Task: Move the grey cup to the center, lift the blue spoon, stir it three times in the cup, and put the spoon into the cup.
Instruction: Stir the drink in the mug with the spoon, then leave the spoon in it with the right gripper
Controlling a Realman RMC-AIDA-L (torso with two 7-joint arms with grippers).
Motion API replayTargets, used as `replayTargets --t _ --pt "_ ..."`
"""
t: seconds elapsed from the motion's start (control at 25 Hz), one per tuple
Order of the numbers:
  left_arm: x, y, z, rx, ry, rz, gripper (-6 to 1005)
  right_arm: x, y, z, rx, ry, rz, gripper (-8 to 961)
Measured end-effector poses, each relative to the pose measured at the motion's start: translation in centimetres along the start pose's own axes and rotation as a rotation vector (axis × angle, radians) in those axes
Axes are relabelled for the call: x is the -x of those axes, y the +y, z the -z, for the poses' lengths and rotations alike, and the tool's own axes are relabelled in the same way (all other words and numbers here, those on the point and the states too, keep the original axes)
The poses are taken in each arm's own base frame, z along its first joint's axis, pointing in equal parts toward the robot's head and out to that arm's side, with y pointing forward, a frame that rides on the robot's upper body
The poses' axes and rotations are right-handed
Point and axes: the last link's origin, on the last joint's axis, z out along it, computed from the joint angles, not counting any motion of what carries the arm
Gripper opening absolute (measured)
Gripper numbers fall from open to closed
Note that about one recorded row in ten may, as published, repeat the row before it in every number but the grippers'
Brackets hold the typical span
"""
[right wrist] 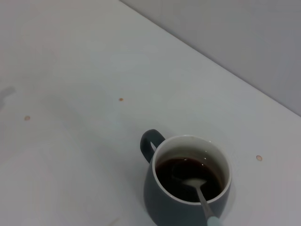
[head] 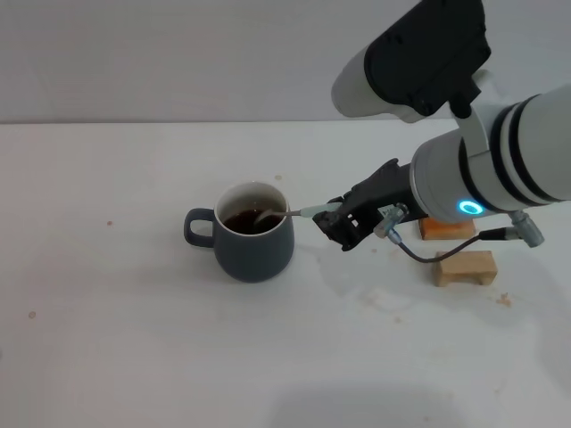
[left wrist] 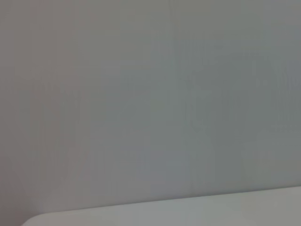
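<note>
Grey cup (head: 253,242): just beyond the right gripper (head: 343,220), mid-table (head: 107,357).
Blue spoon (head: 303,212): handle pinched by that gripper, bowl dipped in dark liquid.
Progress: likely stirring; release remains.
Left gripper: unseen.

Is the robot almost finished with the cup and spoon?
Partly. The squat dark grey ceramic cup with dark liquid already stands mid-table. The right gripper holds the slim pale-blue-handled spoon, its metal bowl dipped in the liquid, so this is the stirring part. How many stirs are done cannot be told. Left to do: finish stirring and let the spoon go into the cup. The left arm is out of sight.
</note>
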Motion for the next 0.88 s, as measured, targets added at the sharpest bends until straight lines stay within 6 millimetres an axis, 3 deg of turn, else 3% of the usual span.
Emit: replayTargets --t 0.52,0.88 --pt "0.0 0.0 0.1 -0.001 -0.002 0.0 -2 0.0 -0.3 -1.4 0.002 0.025 0.008 155" --pt "-0.1 0.0 0.1 -0.001 0.006 0.0 -2 0.3 0.8 -2.0 0.062 0.026 0.01 155"
